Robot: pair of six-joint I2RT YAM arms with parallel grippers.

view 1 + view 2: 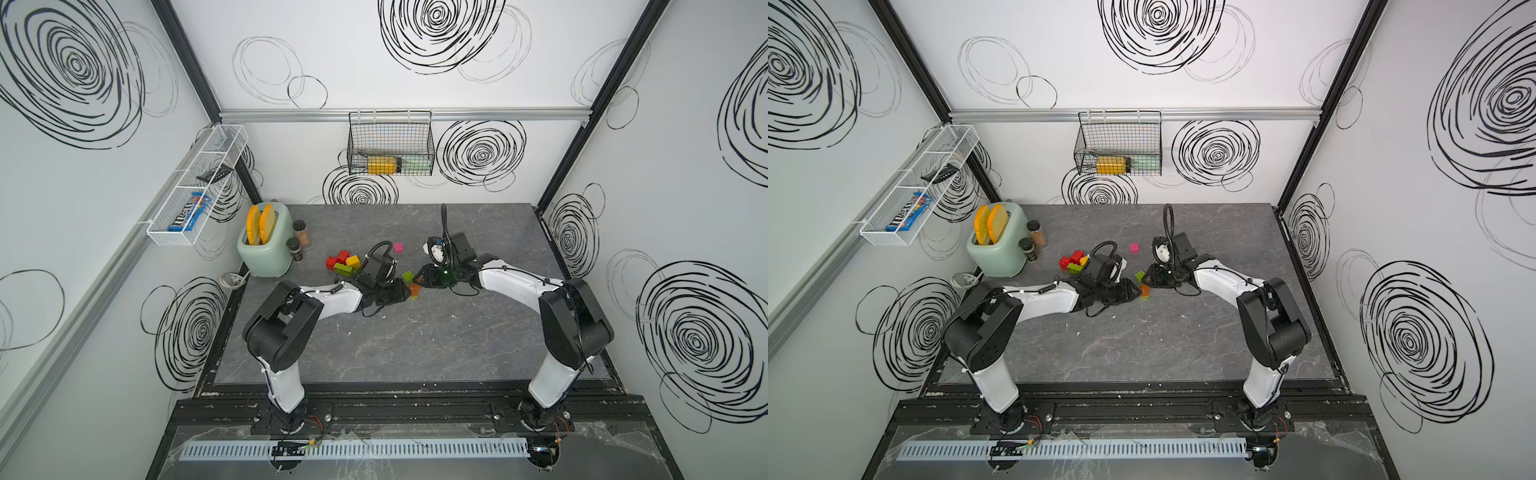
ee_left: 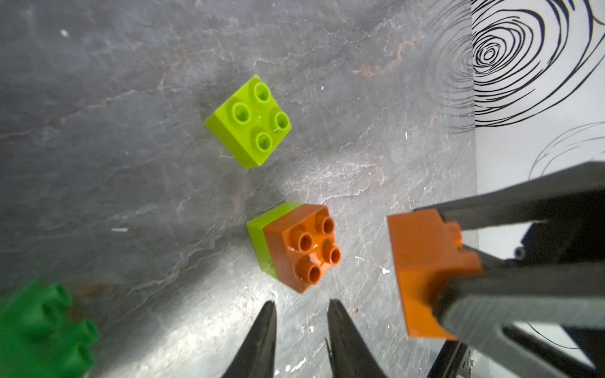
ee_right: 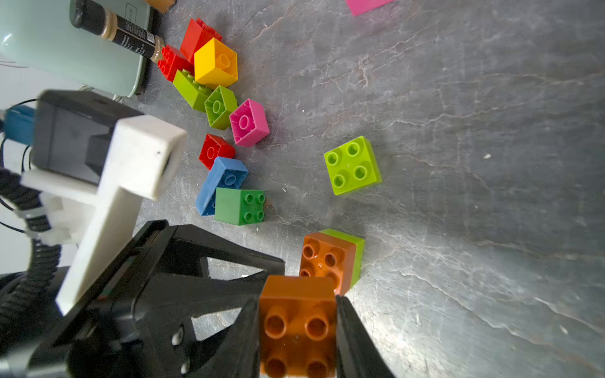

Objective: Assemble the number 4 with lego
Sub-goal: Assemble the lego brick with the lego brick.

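- The right gripper [image 3: 298, 311] is clamped on an orange brick [image 3: 296, 330], studs toward its wrist camera. It holds the piece close beside the start of the build on the grey table [image 1: 415, 332], apparently to press it on next.
- That start is a two-brick stack [image 2: 294, 245], orange seated on lime. It stands mid-table between the two arms, within reach of both.
- The left gripper [image 2: 301, 311] holds nothing. Its black fingertips [image 2: 266, 324] stand a narrow gap apart, just short of the stack and pointed at it. The pose suggests it is there to steady the base while the other arm pushes. Whether the tips touch the stack's side cannot be told from this angle.
- A loose lime brick [image 2: 248, 121] sits studs-up near the stack but apart from it, likely the next piece in line.
- The spare lego [image 3: 216, 108], in red, yellow, lime, pink, blue and green, lies heaped on the left arm's side, toward the mint toaster [image 1: 264, 245]. A lone pink brick [image 1: 398, 247] rests farther back.
- With two bricks joined and a third in hand, the figure 4 looks barely begun. A skewed press could topple the short stack.
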